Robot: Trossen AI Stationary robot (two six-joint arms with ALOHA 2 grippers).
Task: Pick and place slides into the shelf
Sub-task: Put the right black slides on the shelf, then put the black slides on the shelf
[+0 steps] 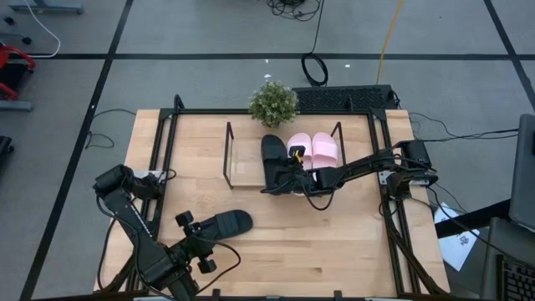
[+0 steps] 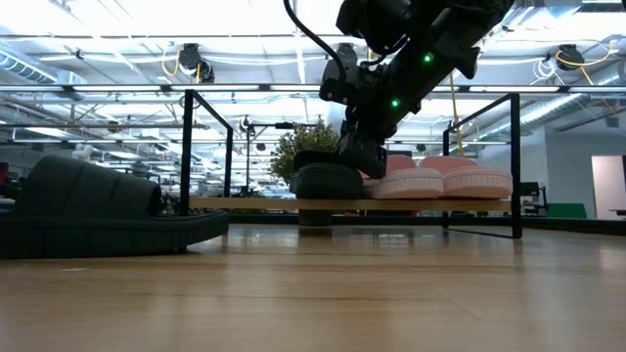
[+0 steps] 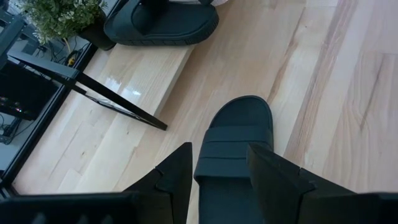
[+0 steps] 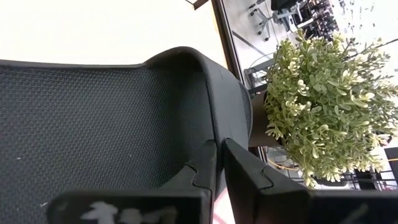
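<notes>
One black slide (image 1: pixel 273 159) lies on the shelf (image 1: pixel 242 163), left of the two pale pink slides (image 1: pixel 313 149), which rest sole-down on the board. My right gripper (image 1: pixel 294 173) is at this slide's right side and shut on it. The other black slide (image 1: pixel 226 223) lies sole-down on the table near the front. My left gripper (image 3: pixel 221 168) is open over its near end, one finger on each side of the strap (image 3: pixel 230 152). Those fingers do not touch it. My right gripper pinches the black slide's strap edge between its two fingers, one finger (image 4: pixel 205 165) under the strap and one over it. It comes from the table's right. The slide's sole (image 2: pixel 328 183) sits level on the shelf board.
A potted plant (image 1: pixel 273 102) stands just behind the shelf. The shelf's thin black wire side frames (image 1: pixel 227 150) rise at both ends of the board. The left half of the board is bare. Black rails (image 1: pixel 167 142) border the tabletop.
</notes>
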